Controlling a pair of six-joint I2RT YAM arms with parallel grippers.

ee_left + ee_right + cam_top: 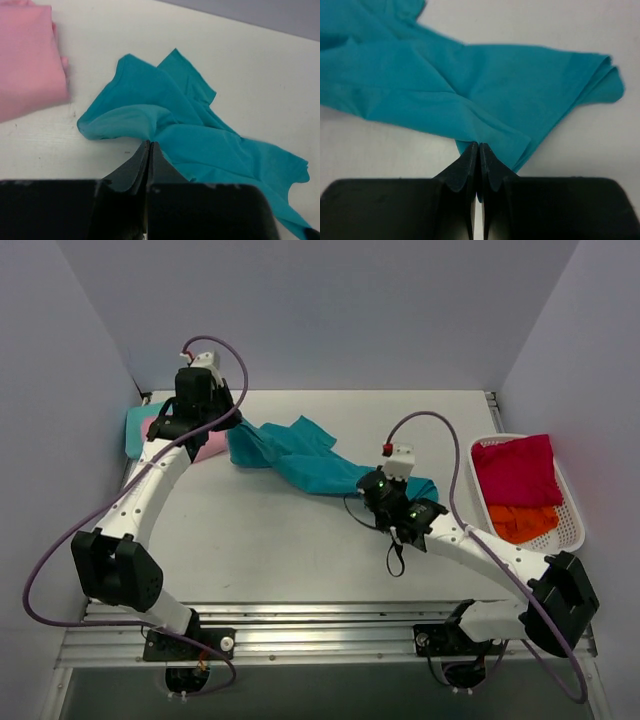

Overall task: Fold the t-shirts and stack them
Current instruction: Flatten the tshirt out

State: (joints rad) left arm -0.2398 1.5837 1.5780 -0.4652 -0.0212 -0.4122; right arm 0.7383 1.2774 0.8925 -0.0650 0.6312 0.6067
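A deep teal t-shirt [300, 455] lies crumpled and stretched across the middle of the table. My left gripper [230, 427] is shut on its left end, and my right gripper [367, 488] is shut on its right end. In the left wrist view the fingers [150, 145] pinch a bunched fold of the teal cloth [200, 135]. In the right wrist view the fingers [478, 146] pinch the cloth's edge [470, 85]. A folded pink t-shirt [205, 448] lies on a pale aqua one [133, 430] at the far left; the pink one also shows in the left wrist view [27, 60].
A white lattice basket [575, 510] stands at the right edge, holding a crimson shirt [515, 470] and an orange shirt [522, 522]. Grey walls close in the table on the left, back and right. A black cable loop [396, 560] hangs by the right arm.
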